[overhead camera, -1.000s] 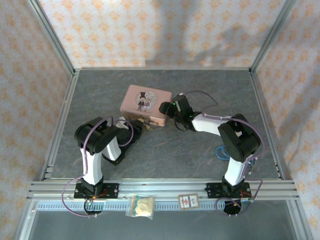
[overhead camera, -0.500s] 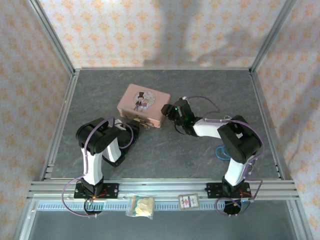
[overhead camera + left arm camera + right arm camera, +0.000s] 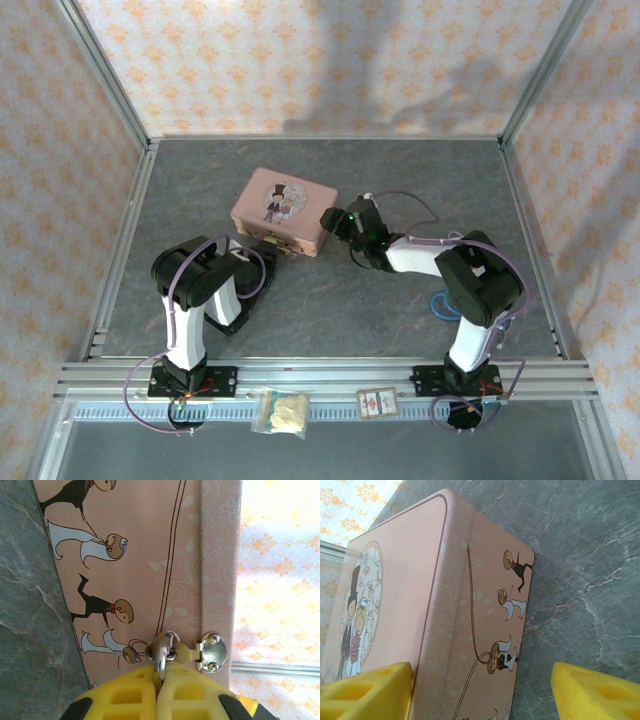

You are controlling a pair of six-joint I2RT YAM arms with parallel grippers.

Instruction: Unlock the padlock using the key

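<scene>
The padlock's thin silvery shackle (image 3: 161, 652) runs through the staple of the hasp (image 3: 210, 652) on the front wall of the pink tin (image 3: 150, 555). My left gripper (image 3: 159, 672) is shut on the padlock; its yellow fingers (image 3: 125, 695) hide the brass body. From above, the left gripper (image 3: 270, 250) sits at the near edge of the pink tin (image 3: 277, 210). My right gripper (image 3: 480, 695) is open and straddles the tin's right end (image 3: 485, 630), with one finger (image 3: 365, 690) over the lid and the other over the table. The key is out of view.
A blue loop (image 3: 441, 303) lies on the grey table beside the right arm's base. A small bag (image 3: 281, 411) and a card (image 3: 376, 402) rest on the front rail. Aluminium frame posts and patterned walls enclose the table.
The pink tin has slid and turned a little to the left, and the right gripper barely moved, narrowing slightly. The left gripper stayed shut on the padlock and shifted slightly with it.
</scene>
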